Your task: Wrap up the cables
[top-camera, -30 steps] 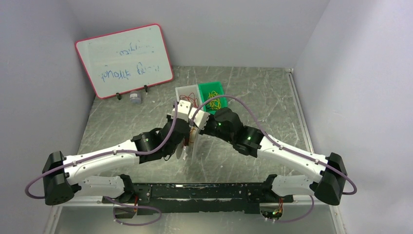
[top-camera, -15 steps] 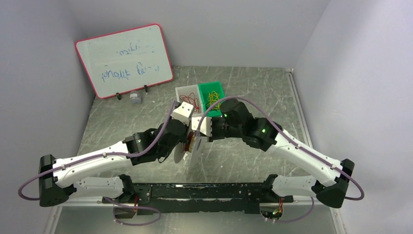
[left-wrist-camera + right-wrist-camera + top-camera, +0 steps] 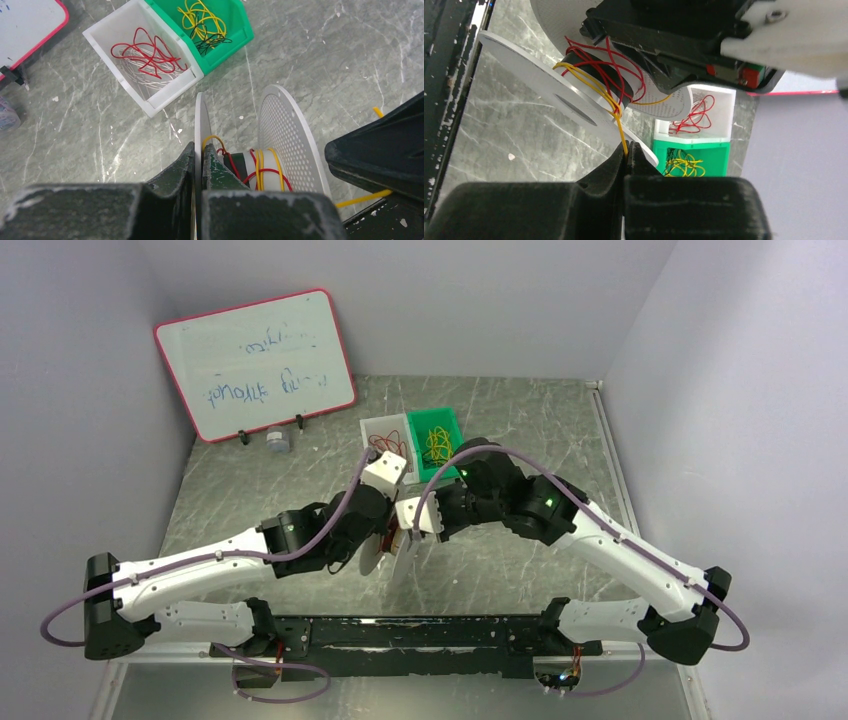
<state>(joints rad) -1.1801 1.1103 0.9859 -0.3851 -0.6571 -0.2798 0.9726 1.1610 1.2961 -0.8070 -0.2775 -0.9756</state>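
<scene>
Left jaws were clamped on a flange of the spool point(image 3: 287, 135). Right jaws pinched one yellow strand of the cables point(image 3: 621, 131) wound on its hub. Beyond, apparently loose, more lay in the white bin point(image 3: 170, 92) and green bin point(image 3: 225, 47) on the counter point(image 3: 325, 60).

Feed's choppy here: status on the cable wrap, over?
Left gripper shut on white round spool's flange. Right gripper shut on thin yellow cable leading to hub. Red and yellow turns wound on. White bin and green bin stand side by side.
</scene>
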